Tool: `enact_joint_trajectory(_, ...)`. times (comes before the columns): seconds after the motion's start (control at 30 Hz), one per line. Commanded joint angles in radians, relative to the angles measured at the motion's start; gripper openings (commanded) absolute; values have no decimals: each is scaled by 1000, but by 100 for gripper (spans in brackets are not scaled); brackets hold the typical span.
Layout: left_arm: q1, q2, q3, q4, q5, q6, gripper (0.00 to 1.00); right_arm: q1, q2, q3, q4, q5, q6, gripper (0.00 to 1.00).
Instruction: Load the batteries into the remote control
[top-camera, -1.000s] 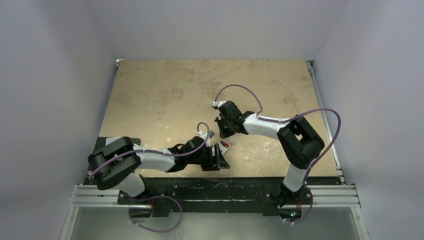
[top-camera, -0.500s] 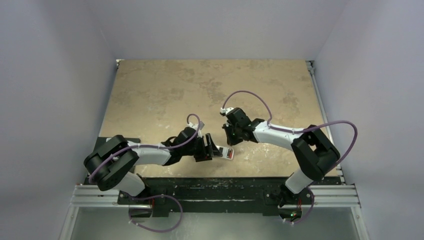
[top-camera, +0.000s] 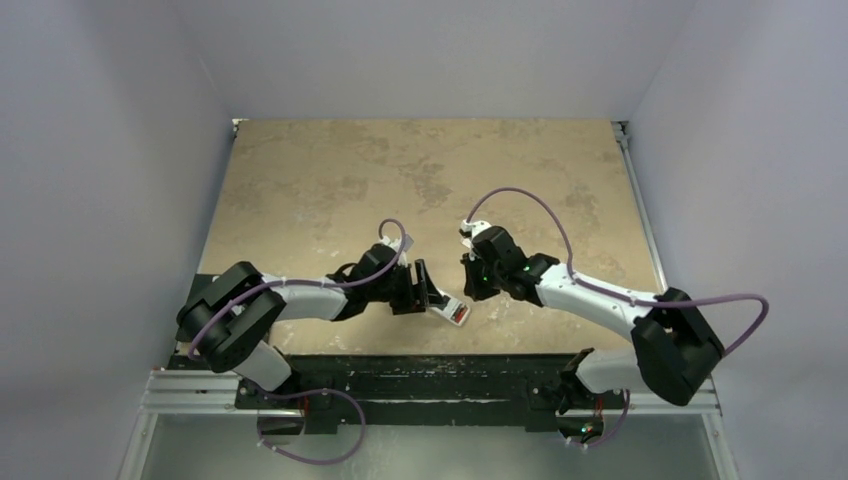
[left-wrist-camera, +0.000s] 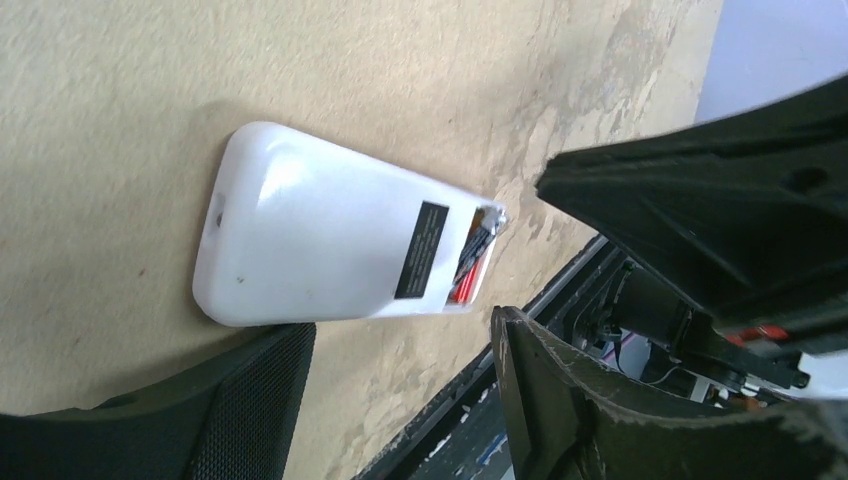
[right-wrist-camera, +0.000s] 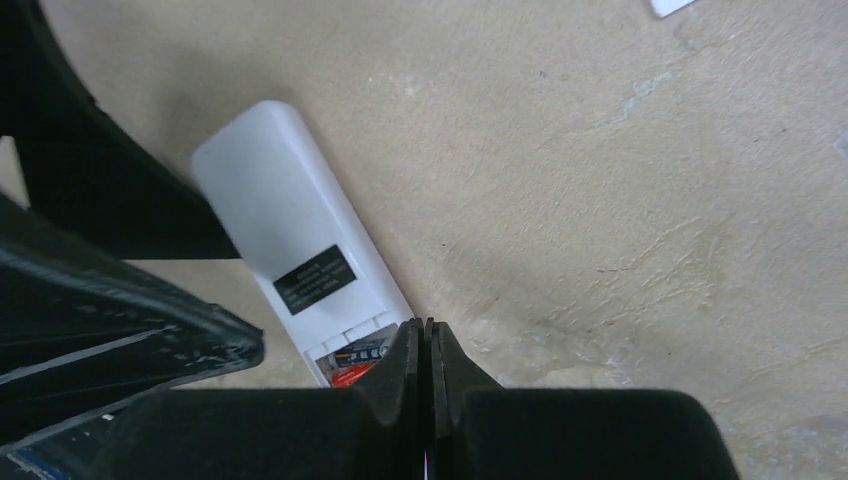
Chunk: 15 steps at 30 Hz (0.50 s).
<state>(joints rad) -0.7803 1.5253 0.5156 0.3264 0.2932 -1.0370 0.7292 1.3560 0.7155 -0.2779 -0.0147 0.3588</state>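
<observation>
**Ana:** Two batteries (left-wrist-camera: 468, 268) show in the left wrist view, one reddish-orange and one dark. They sit in the open bay at the three o'clock end of the remote control (left-wrist-camera: 320, 240). It lies back-up, flat on the table (left-wrist-camera: 120, 100).

**Ben:** And the left gripper (left-wrist-camera: 400, 335) stands wide at six o'clock of the handset. The jaws stand along its near long side and clamp nothing.

**Ana:** So I'd call this the seating step. The cells are in, though maybe not flush.

**Ben:** Over to the right wrist view. The right gripper (right-wrist-camera: 428, 330) has its fingers pressed together and carries nothing. Its tip hangs right at the bay, at the remote's five o'clock end. I can't tell whether it touches.

**Ana:** To my eye, the next move calls for a gentle, straight push on the cells. The left jaws would need to steady the body so it doesn't skate.

**Ben:** There's a small white piece (right-wrist-camera: 672, 6) at one o'clock, cut off by the edge. I can't say what it is.

**Ana:** Now the overhead view. The remote sits at six o'clock on the table. The left gripper is at its ten o'clock and the right gripper at its one.

**Ben:** A second ago the right gripper hung farther toward twelve. It has risen a little and drawn back to the right, and its elbow has swung out toward four o'clock.
</observation>
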Motion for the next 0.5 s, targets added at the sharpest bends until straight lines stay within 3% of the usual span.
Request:
enact_joint_trajectory(0.0, 10, 61, 72, -41, 4, 84, 66, 6, -91, -6, -35, 52, 37, 0)
enact_joint_trajectory(0.13, 13, 100, 113, -58, 6, 107, 66, 9, -148, -15, -60, 54, 55, 1)
enact_joint_trajectory(0.47, 13, 162, 173, -61, 32, 135, 65, 8, -248, -79, -21, -27, 122, 24)
